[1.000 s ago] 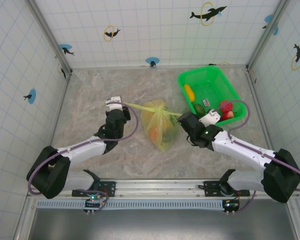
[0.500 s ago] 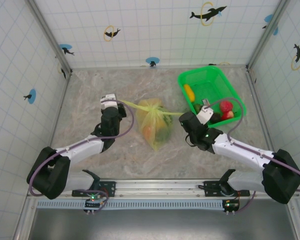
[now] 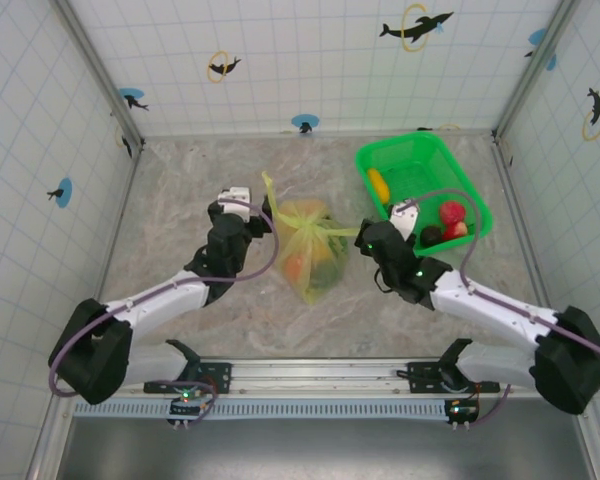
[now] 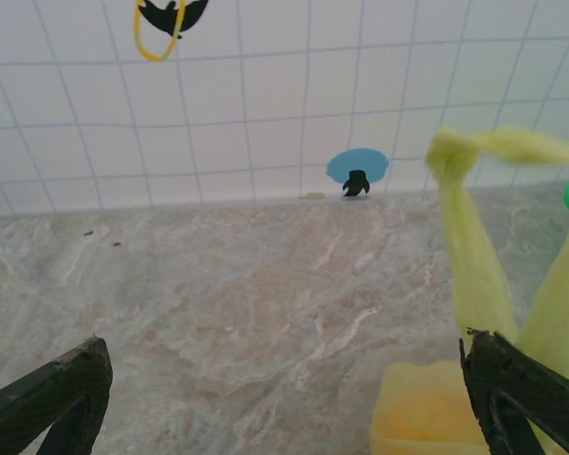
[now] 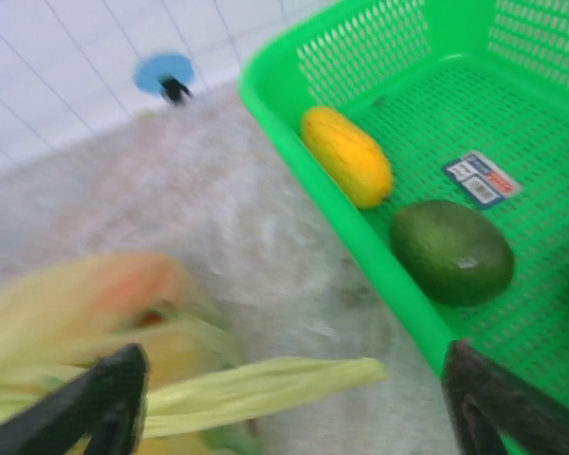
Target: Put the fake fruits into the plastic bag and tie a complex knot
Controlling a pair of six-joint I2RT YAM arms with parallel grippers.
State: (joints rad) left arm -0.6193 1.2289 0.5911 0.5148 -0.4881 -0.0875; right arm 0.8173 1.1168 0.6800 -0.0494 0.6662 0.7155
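Note:
The plastic bag [image 3: 312,252] lies on the table between my arms, with orange and green fake fruits showing through it. Its handles are bunched into a knot [image 3: 302,216]; one tail sticks up to the left and the other lies to the right. My left gripper [image 3: 242,208] is open just left of the bag. In the left wrist view, the gripper [image 4: 284,343] stands wide, with a handle strip [image 4: 467,248] beside its right finger. My right gripper [image 3: 372,232] is open too. In the right wrist view, the gripper [image 5: 289,355] has a loose tail [image 5: 266,384] lying between its fingers.
A green tray [image 3: 472,198] stands at the back right, close to my right gripper. It holds a yellow fruit [image 5: 347,157], a dark green one [image 5: 452,252], a red one [image 3: 451,213] and a blackish one [image 3: 431,235]. Tiled walls close in three sides of the table.
Both grippers were shut on the handle tails, pulling them taut sideways. Both have opened and let go; the tails hang slack and the left one has sprung upward.

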